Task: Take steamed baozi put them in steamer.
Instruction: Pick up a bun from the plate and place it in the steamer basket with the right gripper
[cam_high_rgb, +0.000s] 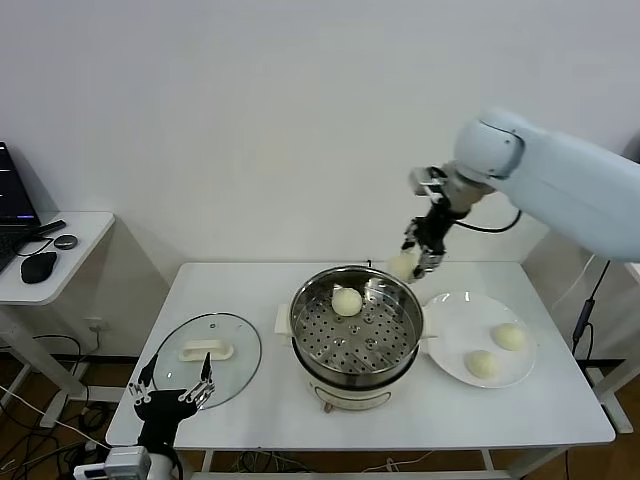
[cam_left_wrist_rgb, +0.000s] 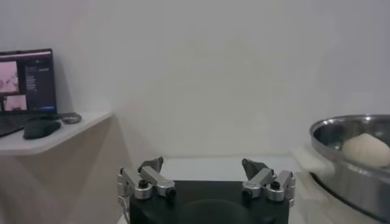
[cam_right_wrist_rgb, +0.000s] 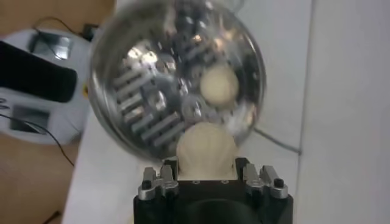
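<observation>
1. The right gripper (cam_high_rgb: 408, 264) hangs above the far rim of the steamer (cam_high_rgb: 356, 335), its fingers partly closed around a bun (cam_high_rgb: 402, 266). In the right wrist view that bun (cam_right_wrist_rgb: 205, 148) sits snug between the two fingers, over the edge of the pot (cam_right_wrist_rgb: 177, 79).
2. One bun (cam_high_rgb: 347, 301) already lies on the perforated tray, toward the back. Two more, one (cam_high_rgb: 510, 336) and another (cam_high_rgb: 482, 364), wait on the white plate (cam_high_rgb: 450, 315) just to the right of the pot.
3. The step in hand looks like the drop-off, the second of four.
4. To do it well, bring the held bun further in over the tray so it clears the rim, and aim for a bare patch beside the bun already there, not on top of it.
5. Lower it close to the tray before letting go; soft dough dropped from height may roll or dent.
6. Keep the squeeze light, since a hard pinch would mark the bun, and open fully before lifting straight up so nothing sticks and drags.
7. The left gripper (cam_high_rgb: 172, 388) hovers well above the table's near left corner beside the glass lid (cam_high_rgb: 205, 358), fingers spread wide and holding nothing.
</observation>
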